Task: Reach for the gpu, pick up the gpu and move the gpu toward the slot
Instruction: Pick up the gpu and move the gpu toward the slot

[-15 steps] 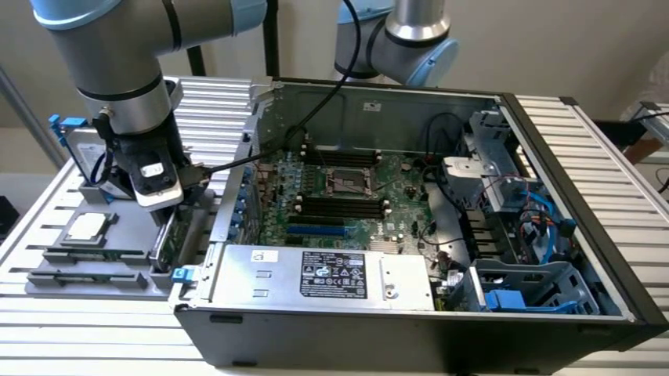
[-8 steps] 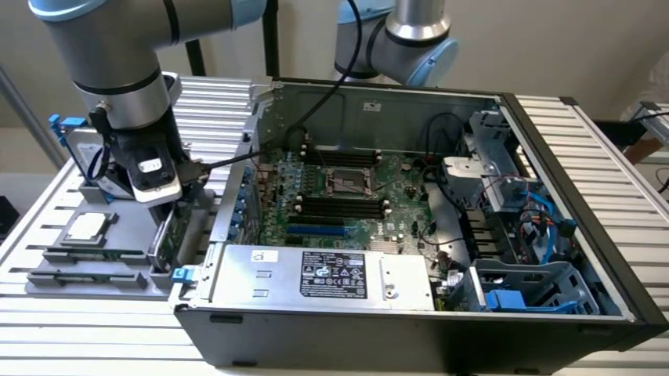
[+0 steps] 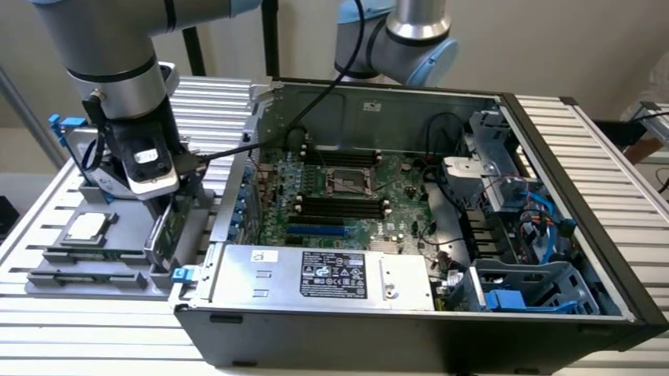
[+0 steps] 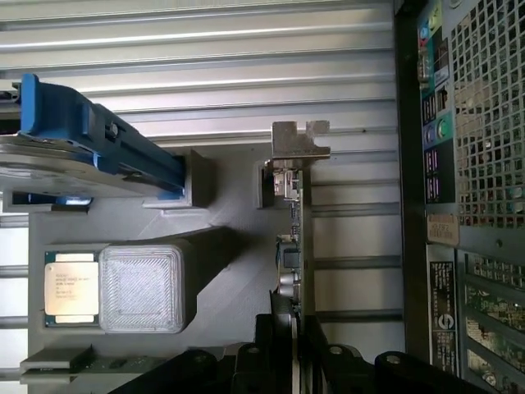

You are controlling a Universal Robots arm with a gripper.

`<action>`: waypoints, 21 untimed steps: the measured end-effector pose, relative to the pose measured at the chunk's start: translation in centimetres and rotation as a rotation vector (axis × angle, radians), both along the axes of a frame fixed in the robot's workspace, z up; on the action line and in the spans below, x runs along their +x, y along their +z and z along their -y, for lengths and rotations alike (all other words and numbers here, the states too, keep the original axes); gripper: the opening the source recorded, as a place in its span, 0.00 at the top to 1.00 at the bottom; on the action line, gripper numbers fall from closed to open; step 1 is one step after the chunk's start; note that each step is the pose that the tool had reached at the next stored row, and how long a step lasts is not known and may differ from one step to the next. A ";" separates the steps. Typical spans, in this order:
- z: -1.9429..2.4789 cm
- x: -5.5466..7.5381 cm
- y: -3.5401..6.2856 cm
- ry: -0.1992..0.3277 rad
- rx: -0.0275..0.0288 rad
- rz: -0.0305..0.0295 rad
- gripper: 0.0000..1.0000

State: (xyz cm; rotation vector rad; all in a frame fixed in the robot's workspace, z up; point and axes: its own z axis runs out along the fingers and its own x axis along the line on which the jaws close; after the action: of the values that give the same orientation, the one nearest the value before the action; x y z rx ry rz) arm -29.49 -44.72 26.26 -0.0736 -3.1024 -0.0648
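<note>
The work surface was a table (image 3: 94,337) of ribbed aluminium slats, pale and shiny, and behind it stood a plain light wall. On the table lay an open black computer case (image 3: 418,345), its green motherboard (image 3: 345,196) and its grey power supply (image 3: 324,274) exposed. Beside the case, on the exterior view's left, sat a matte grey plastic holder tray (image 3: 125,235) with slots and raised blocks. In the tray rested a small square silver processor chip (image 4: 71,287), next to a block with a fine ribbed top (image 4: 143,287). A silver hard drive in a blue frame (image 4: 98,139) stood there too. The gpu (image 4: 299,238) stood on its edge in the tray, on the side towards the case, thin and blade-like, with its silver metal bracket (image 4: 299,141) at one end. The arm (image 3: 115,47) came down almost vertically over the tray, wrist pointing downward. The gripper (image 4: 297,332) was low at the card, its dark fingers (image 4: 267,341) drawn close together and pressed on both faces of the gpu.
</note>
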 end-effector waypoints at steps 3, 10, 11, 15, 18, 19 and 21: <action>0.00 0.0 1.11 0.000 0.0004 -0.0001 0.74; 0.01 0.1 4.31 0.000 0.0012 0.0000 0.74; 0.02 0.2 4.77 0.001 0.0011 -0.0002 0.74; 0.05 0.8 6.58 0.005 0.0016 -0.0004 0.74; 0.12 1.5 7.95 0.010 0.0037 -0.0008 0.74; 0.15 1.7 8.40 0.012 0.0043 -0.0009 0.74; 0.21 2.2 9.30 0.015 0.0059 -0.0012 0.74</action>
State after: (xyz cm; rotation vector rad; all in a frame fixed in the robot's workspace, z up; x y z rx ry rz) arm -27.29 -44.93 35.56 -0.0502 -3.1010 -0.0735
